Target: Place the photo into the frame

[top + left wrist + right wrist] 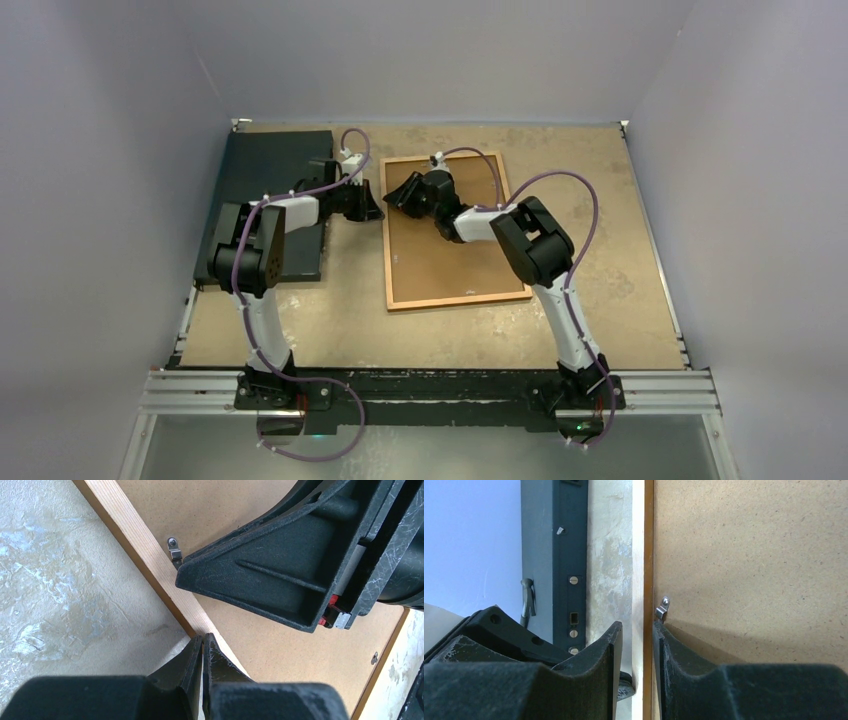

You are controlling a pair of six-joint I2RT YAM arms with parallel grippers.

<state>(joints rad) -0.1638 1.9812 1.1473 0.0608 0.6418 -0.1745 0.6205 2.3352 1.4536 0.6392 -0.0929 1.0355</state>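
The frame lies face down in the middle of the table, with a narrow orange-brown border. A plain brown backing board fills it. The photo is hidden. My left gripper is shut and empty, its tips touching the frame's left border in the left wrist view. My right gripper is open over the frame's far left part. In the right wrist view its jaws straddle the left border with a small gap, just below a metal clip.
A dark grey-black case lies at the back left, under the left arm. The same metal clip on the backing board shows in the left wrist view, and another small clip sits near the frame's front border. White walls enclose the table.
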